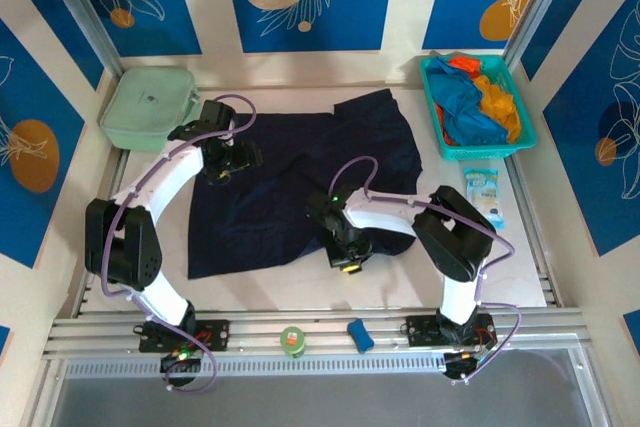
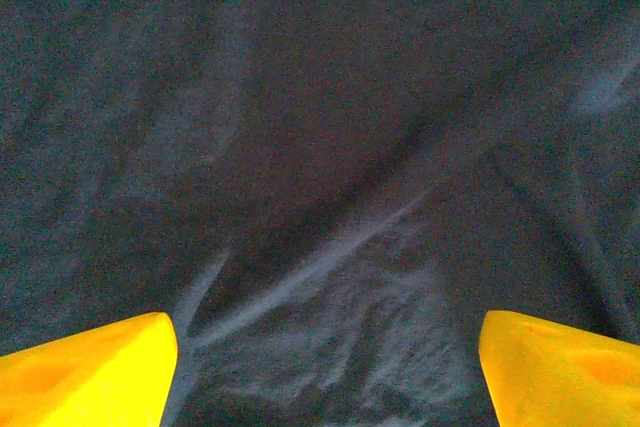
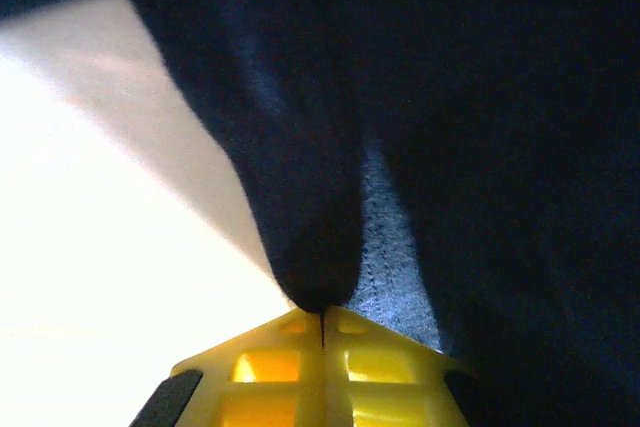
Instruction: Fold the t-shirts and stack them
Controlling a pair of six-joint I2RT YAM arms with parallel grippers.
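Progress: early going. The navy t-shirt (image 1: 290,187) lies opened out on the table (image 1: 505,257) with no fold in it that I can see, and no stack is begun.
Left to do: by my judgement all of it. That means folding the navy one, then the bright blue t-shirt (image 1: 462,99) and orange t-shirt (image 1: 500,102), which are bunched in the teal basket (image 1: 470,60) well beyond the right tool and off to its right.
Right tool (image 3: 322,322): pressed together, pinching a ridge of navy cloth at the shirt's near edge, with bare table just to its left.
Left tool (image 2: 325,357): spread wide with nothing between the fingers, and navy cloth directly below and ahead.
Shirt's look: dark, soft and matte. Shallow creases run away from the left tool, and the cloth puckers up into the right tool's pinch.
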